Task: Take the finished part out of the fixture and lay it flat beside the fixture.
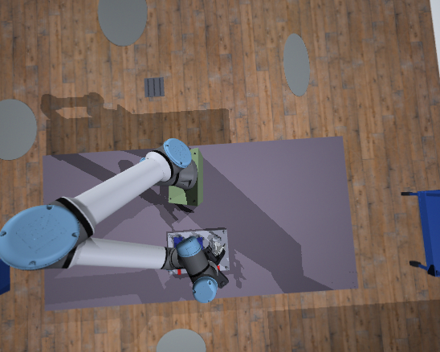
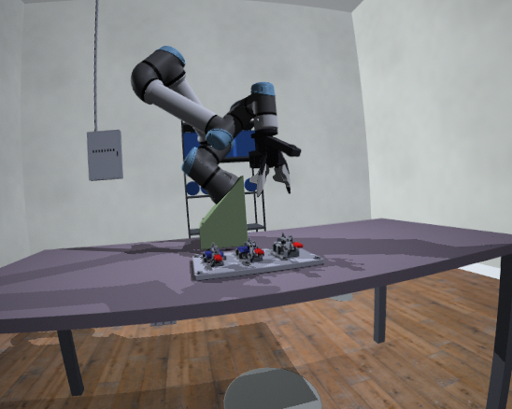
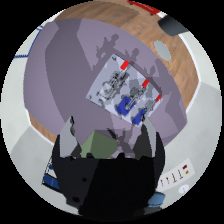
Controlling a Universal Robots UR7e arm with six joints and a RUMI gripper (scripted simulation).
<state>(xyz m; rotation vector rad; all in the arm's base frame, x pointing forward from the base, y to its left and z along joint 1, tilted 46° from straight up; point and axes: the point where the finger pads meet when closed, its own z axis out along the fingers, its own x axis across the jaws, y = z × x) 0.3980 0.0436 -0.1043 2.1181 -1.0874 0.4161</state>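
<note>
A grey fixture plate (image 2: 256, 264) lies on the purple table with three clamp stations with red handles. The left (image 2: 210, 255) and middle (image 2: 245, 252) stations hold blue blanks. The right station holds the grey finished part (image 2: 282, 246). My gripper (image 2: 274, 183) hangs open and empty well above the plate, roughly over the right station. In the wrist view the plate (image 3: 125, 91) lies far below, with the grey part (image 3: 113, 83) and two blue blanks (image 3: 131, 109) beyond my spread fingers. From above, my wrist covers part of the plate.
My arm stands on a green wedge mount (image 2: 223, 216) just behind the fixture. A blue shelf rack (image 2: 226, 187) stands behind the table. A blue cart (image 1: 437, 233) is off the table's right end. Grey stools (image 2: 270, 389) stand around the table.
</note>
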